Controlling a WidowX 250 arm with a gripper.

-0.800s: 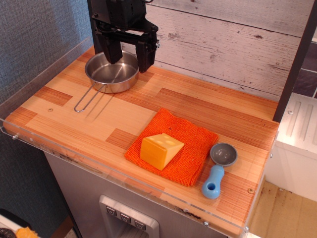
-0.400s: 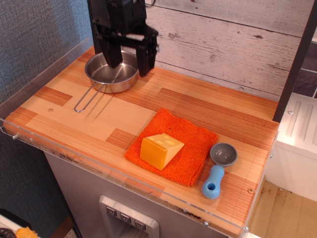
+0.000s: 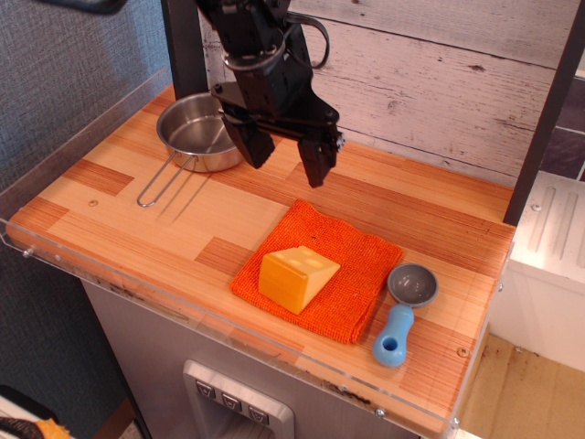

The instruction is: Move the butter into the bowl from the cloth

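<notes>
The butter (image 3: 297, 276), a yellow-orange wedge, lies on the orange cloth (image 3: 356, 265) near the table's front. The bowl (image 3: 194, 133), a shiny steel pan with a looped wire handle, stands at the back left and holds nothing. My gripper (image 3: 287, 159) is open and empty, its two black fingers pointing down. It hangs above the table between the bowl and the cloth, behind the butter and clear of it.
A small grey scoop with a blue handle (image 3: 403, 315) lies right of the cloth. A clear plastic rim (image 3: 82, 265) runs along the table's left and front edges. A plank wall stands behind, and a black post (image 3: 539, 119) at the right.
My gripper has moved from above the bowl to the right and forward, toward the cloth. It stays open. Butter, cloth and bowl have not moved.
</notes>
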